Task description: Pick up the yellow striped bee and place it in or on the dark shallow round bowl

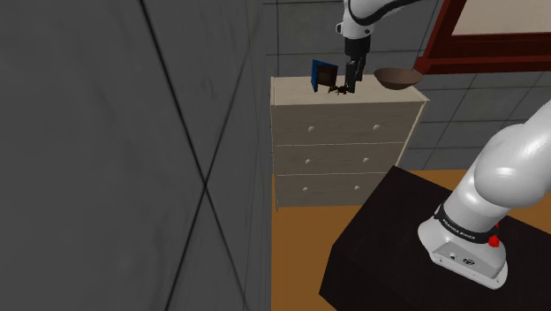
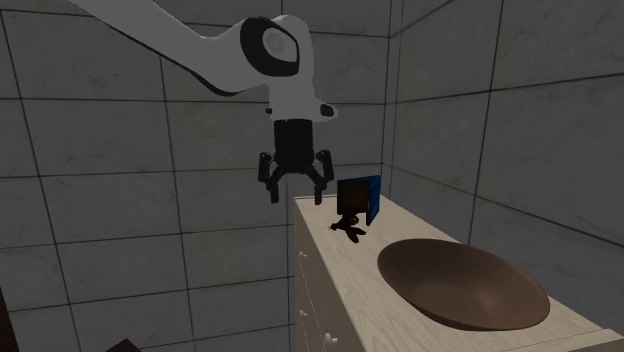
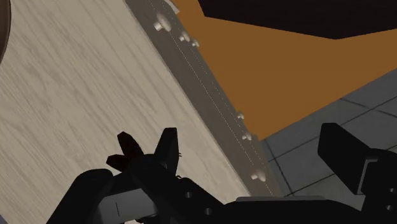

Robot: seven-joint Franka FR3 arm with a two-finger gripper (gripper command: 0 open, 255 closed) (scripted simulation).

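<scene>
The gripper (image 2: 297,192) hangs with its fingers spread wide and nothing between them, a little above the front edge of the dresser (image 2: 370,300). The bee (image 2: 350,228) sits on the dresser top just beyond the gripper. In the wrist view it lies just outside one finger, not in the gap, so the gripper is off to one side of it. The bee reads as dark and reddish-brown, and its stripes are hard to make out in this dim light. It looks small and light, probably stiff, with thin bits sticking out that may be legs or wings, which seem poor places to pinch. The better hold is likely across the thick body, low down, since so light a thing could skid on the smooth top. A blue box (image 2: 365,198) stands right behind the bee, and the bowl (image 2: 470,290) lies off to one side of both.
</scene>
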